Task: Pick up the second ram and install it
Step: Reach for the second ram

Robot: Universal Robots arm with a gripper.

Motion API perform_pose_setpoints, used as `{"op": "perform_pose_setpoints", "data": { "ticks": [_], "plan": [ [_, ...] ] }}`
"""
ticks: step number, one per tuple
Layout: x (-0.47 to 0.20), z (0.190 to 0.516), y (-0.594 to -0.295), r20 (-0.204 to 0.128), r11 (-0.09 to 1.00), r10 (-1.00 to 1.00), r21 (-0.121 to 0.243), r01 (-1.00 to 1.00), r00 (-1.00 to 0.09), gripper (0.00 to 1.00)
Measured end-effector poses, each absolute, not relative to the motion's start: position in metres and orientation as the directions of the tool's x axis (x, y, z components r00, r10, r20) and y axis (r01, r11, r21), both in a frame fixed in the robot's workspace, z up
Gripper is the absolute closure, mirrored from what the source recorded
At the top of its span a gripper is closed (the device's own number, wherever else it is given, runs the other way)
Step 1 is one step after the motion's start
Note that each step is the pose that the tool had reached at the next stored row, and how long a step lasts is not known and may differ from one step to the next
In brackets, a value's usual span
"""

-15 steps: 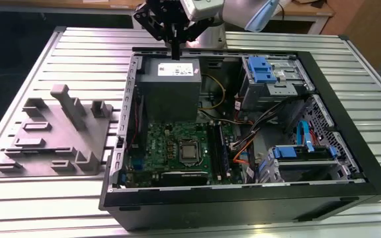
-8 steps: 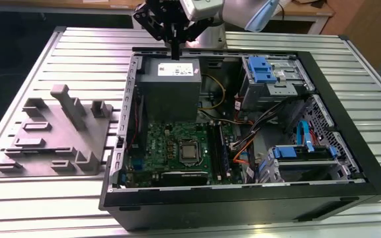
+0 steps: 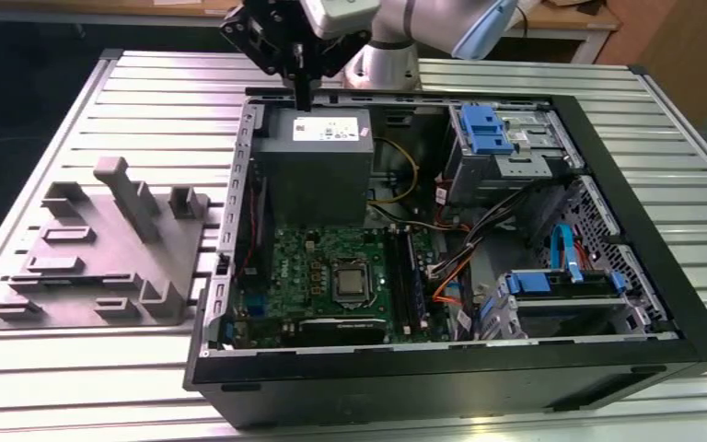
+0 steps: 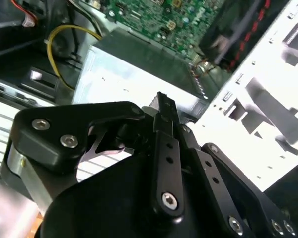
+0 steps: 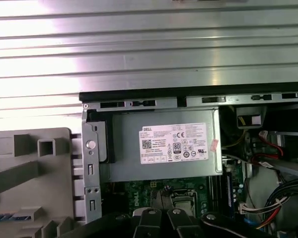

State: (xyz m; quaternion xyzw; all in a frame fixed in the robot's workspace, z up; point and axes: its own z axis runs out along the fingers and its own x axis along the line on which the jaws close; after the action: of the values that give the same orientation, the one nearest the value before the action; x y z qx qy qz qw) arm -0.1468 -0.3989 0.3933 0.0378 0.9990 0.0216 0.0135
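The gripper (image 3: 302, 99) hangs above the power supply (image 3: 314, 157) at the far edge of the open case (image 3: 452, 373), well clear of the cables and drive cages. From there both the tray (image 3: 144, 276) and the motherboard (image 3: 310, 267) lie within reach. Its fingers (image 5: 149, 220) look drawn together with nothing between them in both wrist views, so it carries no stick. The ram is hard to make out. A bluish strip lying flat in a moulded pocket of the tray, seen in the first wrist view, may be it (image 5: 10, 216), and the pocket would keep it from sliding. The tray sits beside the case on the table (image 3: 144, 83), toward the edge on the exterior view's left, while the slots (image 3: 409, 276) run beside the socket, well apart from the gripper.
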Motion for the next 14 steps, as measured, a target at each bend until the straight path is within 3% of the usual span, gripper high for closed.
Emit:
{"op": "perform_pose_setpoints", "data": {
  "ticks": [14],
  "plan": [
    [-0.189,0.393,-0.399,-0.029,0.996,0.076,0.045,0.075,-0.997,0.9]
  ]
}}
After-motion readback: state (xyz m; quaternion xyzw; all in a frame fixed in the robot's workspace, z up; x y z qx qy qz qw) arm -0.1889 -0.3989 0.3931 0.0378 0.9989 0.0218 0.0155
